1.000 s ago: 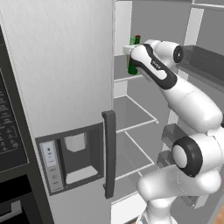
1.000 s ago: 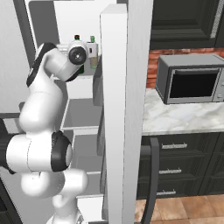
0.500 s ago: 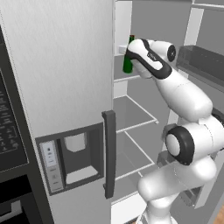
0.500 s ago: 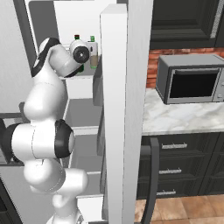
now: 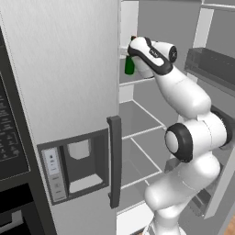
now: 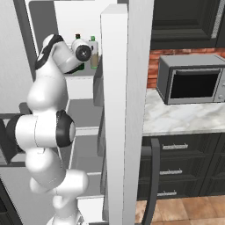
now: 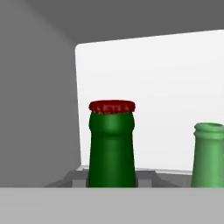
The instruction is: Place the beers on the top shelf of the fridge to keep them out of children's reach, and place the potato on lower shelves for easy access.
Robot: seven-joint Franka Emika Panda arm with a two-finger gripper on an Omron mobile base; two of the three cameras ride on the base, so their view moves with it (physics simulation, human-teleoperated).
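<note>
Two beers stand upright at the top of the open fridge (image 5: 69, 69). The dark green bottle (image 7: 112, 146), red cap up, sits straight ahead of the claw in the hand view, its neck rising dead centre, long axis vertical; from the left base view its body (image 5: 130, 66) shows just beside the wrist. The paler bottle (image 7: 209, 155) stands off to one side of the claw, near the dark one but apart from it; from the right base view it (image 6: 93, 55) is just past the hand, with the dark one's cap (image 6: 78, 36) peeking over the wrist.

The claw (image 5: 133, 59) is clenched as tight as it goes, and I judge it is grasping the dark green bottle low on its body, though the fingers themselves are hidden. Whether that bottle's foot already rests on the top shelf (image 5: 133, 81) I cannot tell.

Below the claw lie the lower shelves (image 5: 137, 121), bare and pale. Beyond the fridge door stand a marble bench (image 6: 184, 116) and a microwave (image 6: 191, 79).
</note>
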